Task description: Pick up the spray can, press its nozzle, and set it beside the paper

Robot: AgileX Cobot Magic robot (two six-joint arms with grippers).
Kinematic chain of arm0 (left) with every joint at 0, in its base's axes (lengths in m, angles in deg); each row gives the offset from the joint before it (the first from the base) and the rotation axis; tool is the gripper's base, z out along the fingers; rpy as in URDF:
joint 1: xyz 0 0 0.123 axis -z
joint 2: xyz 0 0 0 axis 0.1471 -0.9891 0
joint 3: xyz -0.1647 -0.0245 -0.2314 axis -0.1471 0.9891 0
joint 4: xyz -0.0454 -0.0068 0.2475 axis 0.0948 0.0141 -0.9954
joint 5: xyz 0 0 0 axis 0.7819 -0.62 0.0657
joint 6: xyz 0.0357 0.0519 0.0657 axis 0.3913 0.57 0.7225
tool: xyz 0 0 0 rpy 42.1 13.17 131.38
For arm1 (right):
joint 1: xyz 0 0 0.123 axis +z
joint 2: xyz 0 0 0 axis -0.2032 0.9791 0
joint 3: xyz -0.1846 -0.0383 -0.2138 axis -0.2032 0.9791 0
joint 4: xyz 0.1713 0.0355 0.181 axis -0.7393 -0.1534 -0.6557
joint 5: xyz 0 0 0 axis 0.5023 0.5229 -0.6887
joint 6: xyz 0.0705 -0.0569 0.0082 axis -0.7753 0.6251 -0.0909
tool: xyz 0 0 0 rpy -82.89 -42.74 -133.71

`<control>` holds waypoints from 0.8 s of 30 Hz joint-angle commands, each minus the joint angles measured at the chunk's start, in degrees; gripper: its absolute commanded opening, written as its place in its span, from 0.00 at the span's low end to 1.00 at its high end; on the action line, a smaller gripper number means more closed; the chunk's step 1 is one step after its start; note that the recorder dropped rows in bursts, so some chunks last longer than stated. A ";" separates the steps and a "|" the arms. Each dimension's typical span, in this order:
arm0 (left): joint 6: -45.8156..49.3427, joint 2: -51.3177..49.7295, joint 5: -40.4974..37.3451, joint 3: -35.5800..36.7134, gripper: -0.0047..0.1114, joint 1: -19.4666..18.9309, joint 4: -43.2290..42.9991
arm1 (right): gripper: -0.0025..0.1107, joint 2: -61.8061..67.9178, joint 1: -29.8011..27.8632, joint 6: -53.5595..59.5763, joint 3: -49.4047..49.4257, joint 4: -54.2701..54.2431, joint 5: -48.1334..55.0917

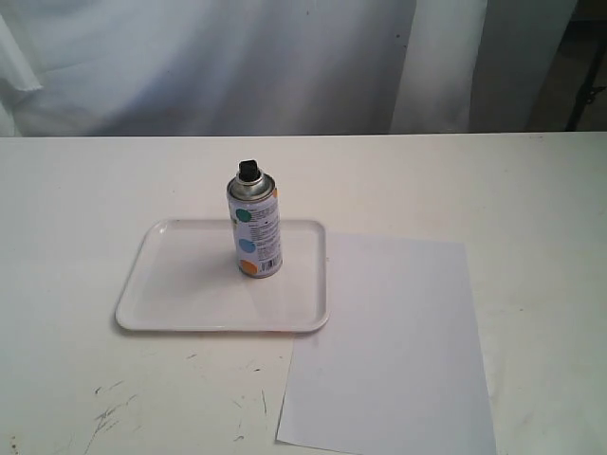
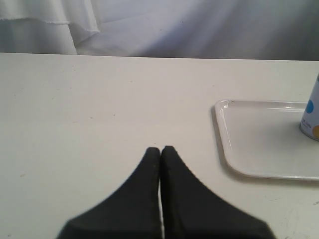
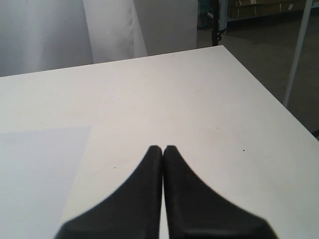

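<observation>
The spray can (image 1: 256, 228) stands upright on a white tray (image 1: 180, 294), its black nozzle (image 1: 248, 171) on top of the silver dome. Only a sliver of the spray can (image 2: 312, 114) shows at the edge of the left wrist view. The paper (image 1: 394, 351) lies flat just right of the tray; a corner of the paper (image 3: 35, 179) shows in the right wrist view. My left gripper (image 2: 160, 149) is shut with nothing in it, over bare table apart from the tray. My right gripper (image 3: 163, 148) is also shut and empty, over bare table beside the paper. Neither arm appears in the exterior view.
The tray (image 2: 259, 139) has a raised rim and rounded corners. Dark scuff marks (image 1: 114, 412) mark the table near its front. A white curtain (image 1: 237, 57) hangs behind the table. The table's far corner and side edge (image 3: 264, 84) show in the right wrist view, floor beyond.
</observation>
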 commanded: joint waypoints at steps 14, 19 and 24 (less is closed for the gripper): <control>-0.12 0.22 0.33 0.28 0.04 0.31 0.00 | 0.02 -0.35 0.06 -0.11 0.21 0.12 0.18; -0.12 0.22 0.33 0.28 0.04 0.31 0.00 | 0.02 -0.35 0.06 -0.46 0.21 0.12 0.18; -0.12 0.22 0.33 0.28 0.04 0.31 0.00 | 0.02 -0.35 0.06 -0.46 0.21 0.12 0.18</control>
